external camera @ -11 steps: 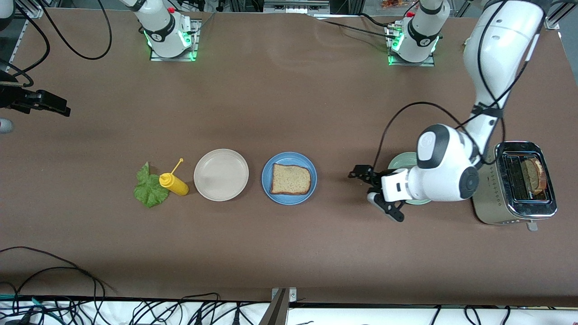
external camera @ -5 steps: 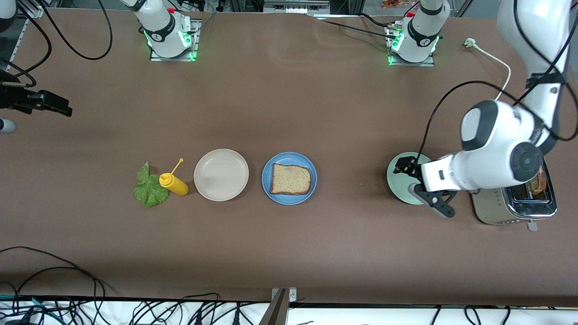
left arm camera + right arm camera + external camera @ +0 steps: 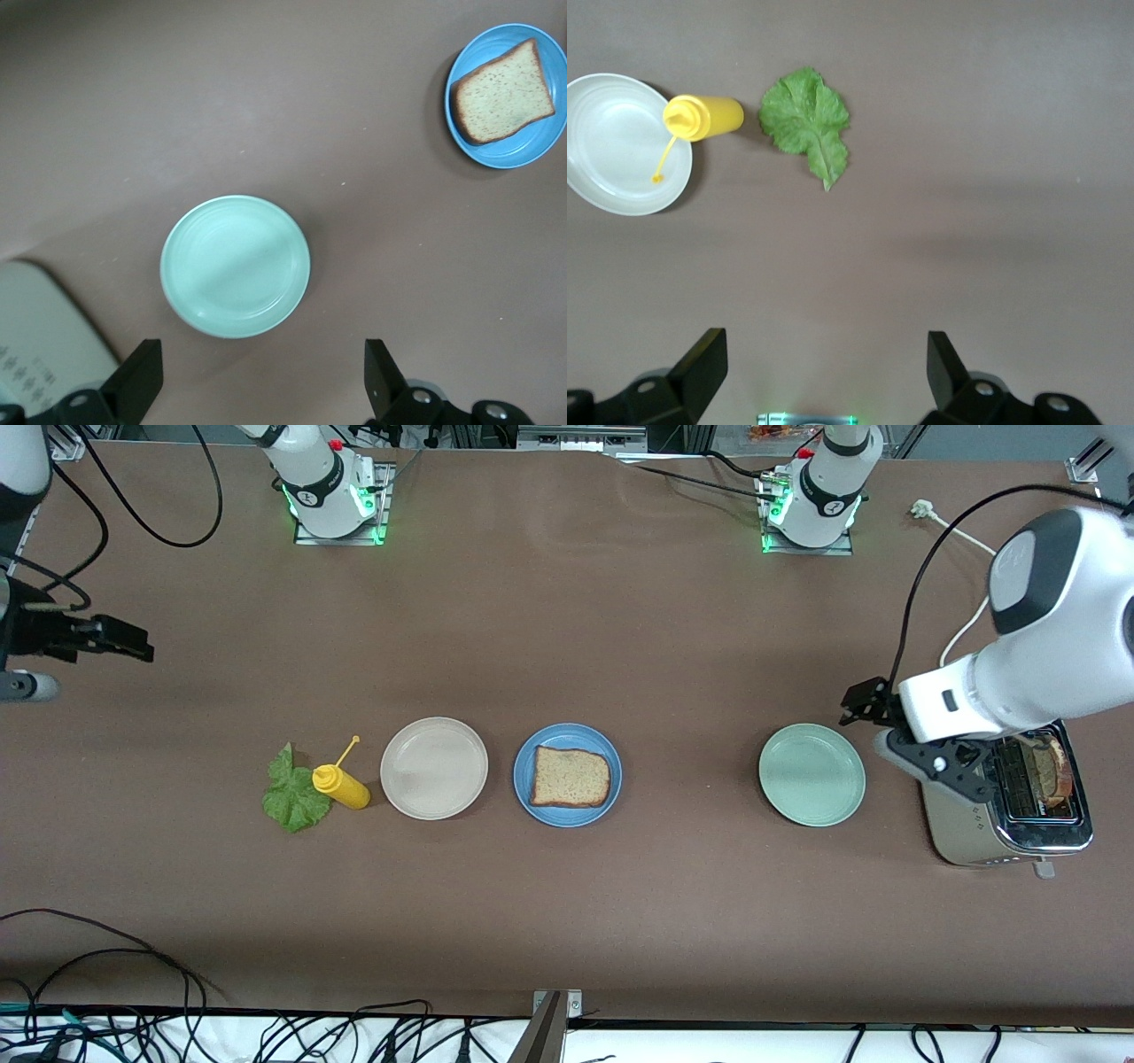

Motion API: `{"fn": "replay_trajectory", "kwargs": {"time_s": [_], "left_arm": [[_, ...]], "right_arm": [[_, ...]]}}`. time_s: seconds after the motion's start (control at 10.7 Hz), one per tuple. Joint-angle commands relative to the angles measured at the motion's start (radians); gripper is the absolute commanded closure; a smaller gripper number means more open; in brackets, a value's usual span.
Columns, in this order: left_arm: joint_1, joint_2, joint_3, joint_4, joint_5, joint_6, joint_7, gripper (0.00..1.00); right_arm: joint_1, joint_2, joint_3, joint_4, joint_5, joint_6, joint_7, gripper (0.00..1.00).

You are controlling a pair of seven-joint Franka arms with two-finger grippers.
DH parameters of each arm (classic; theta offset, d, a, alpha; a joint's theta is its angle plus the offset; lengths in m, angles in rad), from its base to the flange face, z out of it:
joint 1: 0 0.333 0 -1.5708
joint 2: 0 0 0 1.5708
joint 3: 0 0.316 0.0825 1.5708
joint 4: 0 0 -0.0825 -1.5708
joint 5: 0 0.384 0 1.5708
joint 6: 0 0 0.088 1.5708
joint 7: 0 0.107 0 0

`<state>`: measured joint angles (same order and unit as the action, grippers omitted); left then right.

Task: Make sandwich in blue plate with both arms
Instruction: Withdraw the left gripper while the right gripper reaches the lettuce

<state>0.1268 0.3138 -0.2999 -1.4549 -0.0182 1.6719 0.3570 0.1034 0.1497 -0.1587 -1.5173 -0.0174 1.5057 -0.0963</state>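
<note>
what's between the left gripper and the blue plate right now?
Only the mint-green plate, empty, on the table. Front view shows it, between the blue plate holding one bread slice and the left gripper, open beside the toaster.

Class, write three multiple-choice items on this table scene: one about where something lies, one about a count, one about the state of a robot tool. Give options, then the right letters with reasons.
1. Where does the square slice of brown speckled bread lie?
A. on the round blue plate
B. on the pale mint-green plate
C. on the beige-white plate

2. How many round plates are on the brown table?
A. two
B. three
C. four

3. What is the state of the left arm's black two-finger tool?
A. shut on bread
B. shut on a plate
C. open, holding nothing

Answers:
1 A: the slice rests inside the blue rim.
2 B: beige-white, blue and mint-green plates.
3 C: the left wrist view shows its fingers spread apart with only table and plate below.
</note>
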Motion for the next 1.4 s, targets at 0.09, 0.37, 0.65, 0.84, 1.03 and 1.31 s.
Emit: {"fn": "replay_trajectory", "kwargs": {"time_s": [0.09, 0.37, 0.65, 0.84, 1.03, 1.31], "left_arm": [[0.013, -0.064, 0.067, -0.002, 0.081, -0.034, 0.008, 0.00], [-0.030, -0.136, 0.189, -0.018, 0.078, -0.018, -0.009, 0.00], [-0.119, -0.296, 0.288, -0.157, 0.060, -0.021, -0.013, 0.00], [-0.125, -0.337, 0.286, -0.193, 0.026, -0.026, -0.088, 0.00], [-0.124, -0.354, 0.282, -0.235, -0.016, -0.030, -0.119, 0.00], [-0.118, -0.368, 0.278, -0.219, -0.016, -0.094, -0.121, 0.00]], "right_arm": [[-0.018, 0.157, 0.001, 0.016, 0.043, 0.154, -0.037, 0.00], [-0.016, 0.249, 0.002, 0.016, 0.109, 0.250, -0.037, 0.00], [-0.004, 0.326, 0.004, 0.016, 0.117, 0.341, -0.039, 0.00], [0.001, 0.378, 0.010, 0.016, 0.119, 0.413, -0.039, 0.00], [-0.001, 0.438, 0.033, 0.014, 0.138, 0.494, -0.037, 0.00], [-0.008, 0.502, 0.067, 0.009, 0.160, 0.530, -0.039, 0.00]]}}
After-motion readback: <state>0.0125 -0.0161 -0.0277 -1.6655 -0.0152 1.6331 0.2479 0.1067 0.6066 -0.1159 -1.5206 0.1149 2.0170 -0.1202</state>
